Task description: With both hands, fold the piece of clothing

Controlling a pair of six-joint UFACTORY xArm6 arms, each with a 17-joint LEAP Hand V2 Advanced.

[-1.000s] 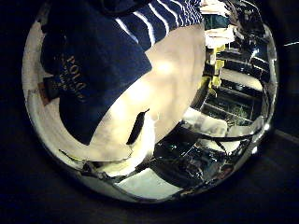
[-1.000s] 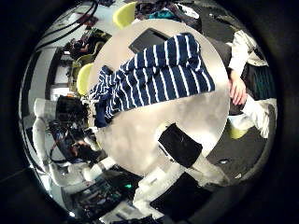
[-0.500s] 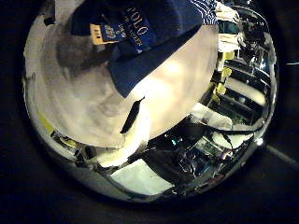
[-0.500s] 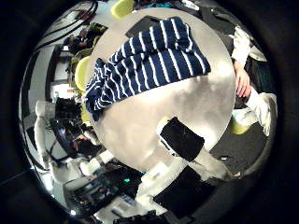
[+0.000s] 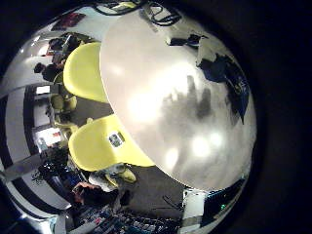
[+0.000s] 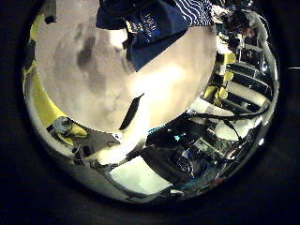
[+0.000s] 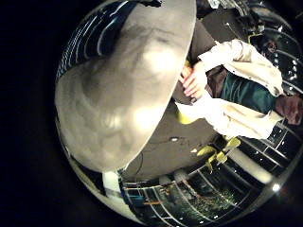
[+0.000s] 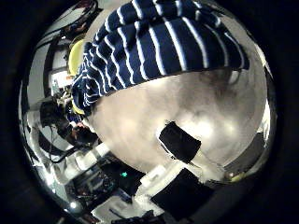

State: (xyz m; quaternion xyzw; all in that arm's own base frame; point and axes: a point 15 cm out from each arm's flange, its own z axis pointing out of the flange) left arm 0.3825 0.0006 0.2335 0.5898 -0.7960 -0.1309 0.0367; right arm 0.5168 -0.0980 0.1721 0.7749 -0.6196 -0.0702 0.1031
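The round table (image 5: 166, 107) takes up most of every view, and a wide stretch of its top is bare. The piece of clothing (image 8: 159, 47), a striped garment, is held up above the table. In the right thumb side palm view it fills much of the picture, so it is close to that palm, with bare table just beside its edge. From the left thumb side palm view only a part of it shows, hanging over the table close to the left hand. It shows an unstriped inner part there with a small label (image 6: 145, 21) sewn on near the neck. The label carries lettering, and a smaller tag sits just beside it.

Two chairs (image 5: 102, 146) stand tucked against the table's rim in the left little finger side palm view.

Of the left hand (image 6: 131, 122) only a narrow sliver shows, reaching in over the bare table. Whether its fingers are wide or narrow cannot be told. Of the right hand (image 8: 182, 149) only a dark block and pale body parts show, over bare table beside the clothing. Its fingers cannot be judged either. The left hand holds the clothing by its neck end, and its other end is at the right hand.
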